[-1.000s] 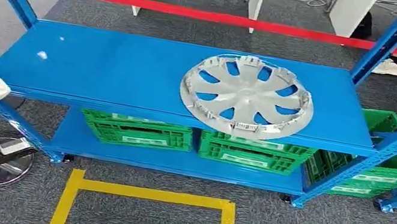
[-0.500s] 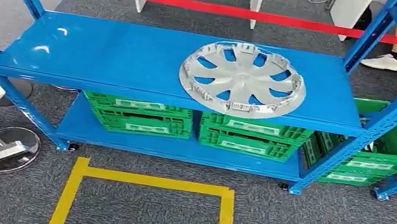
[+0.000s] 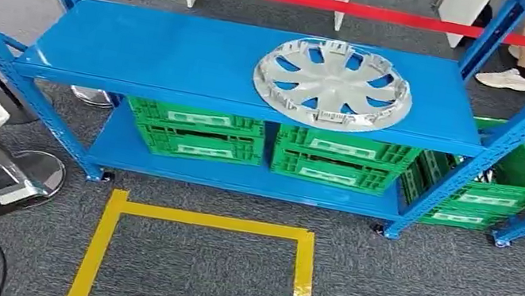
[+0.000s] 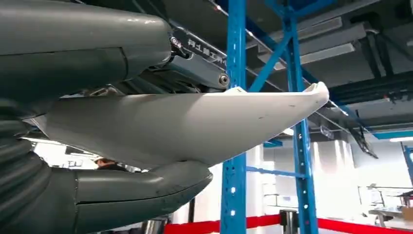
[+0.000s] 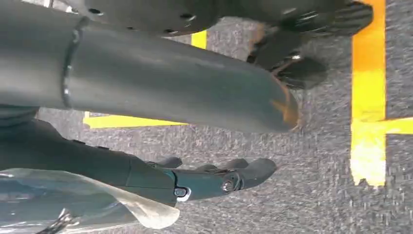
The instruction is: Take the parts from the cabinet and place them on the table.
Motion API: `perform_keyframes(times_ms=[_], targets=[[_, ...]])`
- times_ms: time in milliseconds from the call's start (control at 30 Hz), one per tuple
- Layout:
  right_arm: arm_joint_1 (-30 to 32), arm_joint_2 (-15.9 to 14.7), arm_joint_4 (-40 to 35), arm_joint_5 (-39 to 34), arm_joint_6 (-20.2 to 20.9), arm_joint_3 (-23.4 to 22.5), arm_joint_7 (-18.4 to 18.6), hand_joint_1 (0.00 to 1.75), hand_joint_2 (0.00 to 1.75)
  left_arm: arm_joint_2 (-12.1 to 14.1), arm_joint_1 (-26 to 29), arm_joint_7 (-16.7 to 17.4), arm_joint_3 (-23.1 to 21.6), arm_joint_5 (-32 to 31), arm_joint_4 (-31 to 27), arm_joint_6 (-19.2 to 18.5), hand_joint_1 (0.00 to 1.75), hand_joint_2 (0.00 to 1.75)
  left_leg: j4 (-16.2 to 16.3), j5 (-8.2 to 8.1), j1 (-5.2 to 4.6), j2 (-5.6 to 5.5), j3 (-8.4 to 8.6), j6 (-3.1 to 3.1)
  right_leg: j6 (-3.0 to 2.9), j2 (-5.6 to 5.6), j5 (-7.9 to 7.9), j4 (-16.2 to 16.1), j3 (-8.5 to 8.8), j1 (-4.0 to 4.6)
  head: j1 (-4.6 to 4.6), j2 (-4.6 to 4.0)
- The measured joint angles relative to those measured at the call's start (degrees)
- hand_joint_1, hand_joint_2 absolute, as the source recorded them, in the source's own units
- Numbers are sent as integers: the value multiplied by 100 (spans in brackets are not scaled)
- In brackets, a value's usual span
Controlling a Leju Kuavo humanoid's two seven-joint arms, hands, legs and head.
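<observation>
**Hubcap Waited on Blue Rack as Robot Stood Off**

On grey carpet marked with yellow tape (image 3: 299, 283), a silver hubcap (image 3: 333, 84) lay flat on the upper shelf of the blue cabinet (image 3: 138, 55), untaken, green crates (image 3: 196, 133) beneath. The left hand (image 4: 112, 195) gripped a white curved part (image 4: 185, 126); the right hand (image 5: 219, 178) hung empty, fingers apart. Most of the job apparently remained.

robot hand (image 5: 214, 146) seemingly empty, yellow tape (image 5: 368, 97), carpet (image 5: 316, 204)

camera: moved, whole head view shifted | blue rack (image 3: 177, 61): sits higher in frame | hubcap (image 3: 333, 84): same spot on shelf
</observation>
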Motion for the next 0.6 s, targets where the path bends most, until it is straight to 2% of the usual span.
perform_keyframes(times_ms=[100,133,167,200,233,267,300,333,367,400,433,467,500,533,600], targets=[[5,7,0,29,-11,4,-2,0,0,-11,-25,-33,24,17,-2,15,175,175,-11,151,8,3,-38,-76,-80,3,46,13,-98,20,11,0],[25,24,2,57,-13,7,-2,0,0,-7,-16,-46,50,33,0,17,175,175,17,106,19,-5,-72,-106,-144,-31,116,-18,-186,-24,21,0],[22,24,0,74,-17,9,0,0,0,-2,-5,-68,85,59,0,28,175,175,142,-149,32,-10,-121,-152,-210,-39,162,-15,-218,-16,2,0],[16,24,0,83,-20,11,0,0,0,0,-6,-85,120,77,0,31,175,175,468,-510,48,-10,-206,-181,-244,-50,217,-15,-235,-12,-16,0],[12,28,0,90,-17,13,0,0,0,0,-5,-87,142,83,0,33,175,175,891,-841,61,-10,-301,-209,-251,-55,279,-13,-312,-4,-18,0],[11,33,0,99,-20,13,0,0,0,0,0,-94,155,85,0,33,175,175,1347,-1096,76,-9,-389,-228,-257,-59,345,-3,-390,3,-18,0],[14,33,0,105,-20,13,0,0,0,-2,6,-98,166,85,0,33,175,175,1667,-1178,88,-9,-419,-242,-256,-67,400,9,-469,8,-13,0],[15,35,0,105,-22,13,0,0,0,-2,15,-103,179,92,0,33,175,175,1763,-1091,100,-9,-368,-251,-253,-73,450,22,-553,14,-18,0],[15,35,0,107,-22,13,0,0,0,0,19,-105,192,101,0,39,175,175,1636,-890,111,-9,-206,-249,-246,-75,497,44,-641,15,-16,0],[13,35,0,107,-24,13,2,0,0,-2,19,-120,201,124,0,50,175,175,1355,-702,117,-9,2,-243,-235,-75,528,66,-703,15,-16,0],[11,35,0,105,-26,13,6,0,0,0,16,-135,216,142,0,61,175,175,800,-504,125,-10,373,-232,-214,-70,566,91,-763,13,-18,0],[12,35,0,105,-30,13,6,0,0,0,11,-149,227,149,0,68,175,175,306,-492,132,-18,696,-220,-190,-65,595,104,-797,13,-18,0],[5,37,0,107,-35,13,9,0,0,0,-6,-181,236,159,-2,70,175,175,-81,-610,98,-36,910,-190,-147,-63,629,124,-836,39,-16,0],[3,37,0,105,-39,13,11,0,0,-2,-16,-190,249,164,-2,79,175,175,-170,-639,84,-42,921,-145,-103,-63,706,115,-872,27,-5,0],[4,39,2,105,-39,15,15,0,0,-2,-23,-210,271,184,-2,90,175,175,-169,-584,34,-42,846,-91,-22,-63,809,89,-929,-13,-9,0]])
